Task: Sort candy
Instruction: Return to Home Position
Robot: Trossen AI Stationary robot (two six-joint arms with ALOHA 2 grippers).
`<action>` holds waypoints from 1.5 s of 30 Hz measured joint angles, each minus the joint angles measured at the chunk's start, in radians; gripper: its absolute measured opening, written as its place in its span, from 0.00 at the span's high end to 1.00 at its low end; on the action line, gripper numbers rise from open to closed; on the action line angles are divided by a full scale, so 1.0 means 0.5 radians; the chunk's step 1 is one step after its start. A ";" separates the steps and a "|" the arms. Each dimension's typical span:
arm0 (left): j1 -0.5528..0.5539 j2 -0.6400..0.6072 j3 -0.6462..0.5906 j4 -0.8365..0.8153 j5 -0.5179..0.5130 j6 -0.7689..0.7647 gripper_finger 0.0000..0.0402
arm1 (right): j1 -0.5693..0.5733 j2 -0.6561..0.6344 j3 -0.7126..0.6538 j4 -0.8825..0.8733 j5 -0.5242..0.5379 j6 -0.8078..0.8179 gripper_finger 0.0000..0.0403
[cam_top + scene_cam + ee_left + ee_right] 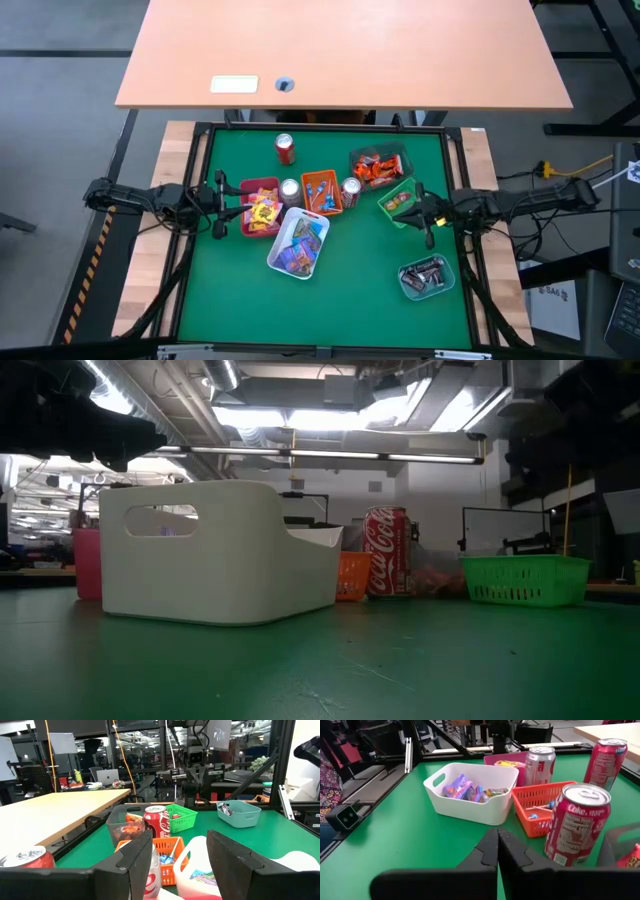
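The candy lies sorted by colour in trays. Yellow pieces (264,212) fill a pink tray (246,190). Purple and blue ones (470,791) lie in a white tray (283,258). Blue ones are in an orange tray (322,192), orange-red ones (375,170) in a clear tray, and dark silver ones (425,275) in a teal tray (447,287). My left gripper (177,860) is open at the table's left edge, beside the pink tray, with nothing between its fingers. My right gripper (497,851) is shut and empty at the right, by a green tray (398,202).
Three soda cans stand among the trays: a red one (285,148) at the far side, a silver one (290,190) and another (350,190) on either side of the orange tray. The near edge of the green mat (330,310) is bare. A wooden desk (340,50) stands beyond the table.
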 joint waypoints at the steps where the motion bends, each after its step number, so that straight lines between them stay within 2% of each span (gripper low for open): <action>1: 0.000 0.000 0.000 0.000 -0.001 0.000 0.56 | 0.000 -0.023 -0.019 -0.002 0.003 0.000 0.99; 13: 0.000 0.000 0.000 0.000 -0.001 0.000 0.56 | 0.000 -0.303 -0.257 -0.008 0.012 -0.053 0.99; 22: -0.001 0.000 0.000 0.001 -0.001 0.000 0.56 | 0.000 -0.399 -0.373 0.033 0.011 -0.066 0.99; 29: 0.000 0.000 0.000 0.001 -0.001 0.000 0.56 | 0.000 -0.403 -0.374 0.152 0.095 -0.340 0.99; 34: 0.000 0.000 0.000 0.001 -0.001 0.000 0.56 | -0.002 -0.403 -0.374 0.200 0.232 -0.527 0.99; 37: 0.000 0.000 0.000 0.000 -0.001 0.000 0.56 | -0.053 -0.402 -0.374 0.176 0.245 -0.541 0.99; 45: 0.000 0.000 0.000 0.001 -0.001 0.000 0.56 | -0.323 -0.402 -0.374 0.040 0.075 -0.400 0.99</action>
